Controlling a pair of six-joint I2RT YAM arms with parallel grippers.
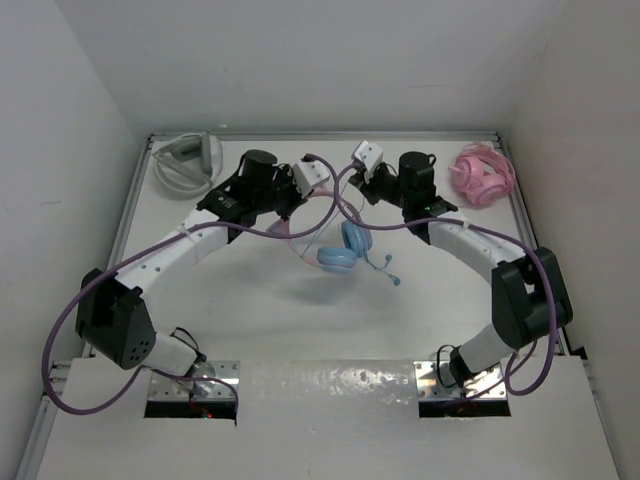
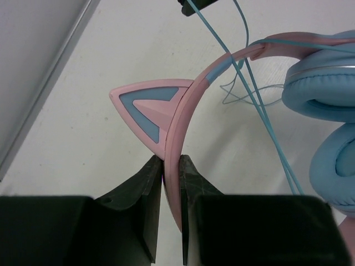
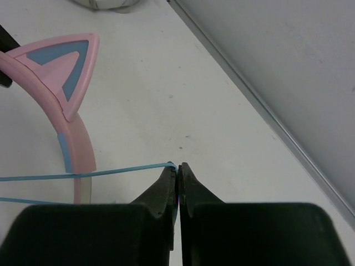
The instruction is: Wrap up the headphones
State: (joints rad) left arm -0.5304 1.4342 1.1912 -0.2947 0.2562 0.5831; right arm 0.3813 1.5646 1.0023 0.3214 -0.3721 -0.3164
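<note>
The headphones (image 1: 343,246) have light blue ear cups (image 2: 327,100) and a pink cat-ear headband (image 2: 191,100), and are held up at the table's middle back. My left gripper (image 1: 298,216) is shut on the headband just below one cat ear (image 2: 145,108); in its wrist view the gripper (image 2: 172,163) pinches the pink band edge-on. My right gripper (image 1: 352,192) is shut on the thin light blue cable (image 3: 111,173); in its wrist view the gripper (image 3: 178,166) holds it taut toward the left, past the headband (image 3: 77,141) and the same cat ear (image 3: 61,66). Cable strands (image 2: 260,105) cross the band.
White-grey headphones (image 1: 188,160) lie at the back left corner. All-pink bundled headphones (image 1: 483,172) lie at the back right. The cable's loose end (image 1: 393,278) trails on the table right of the ear cups. A raised rail (image 3: 266,116) edges the table, with white walls around.
</note>
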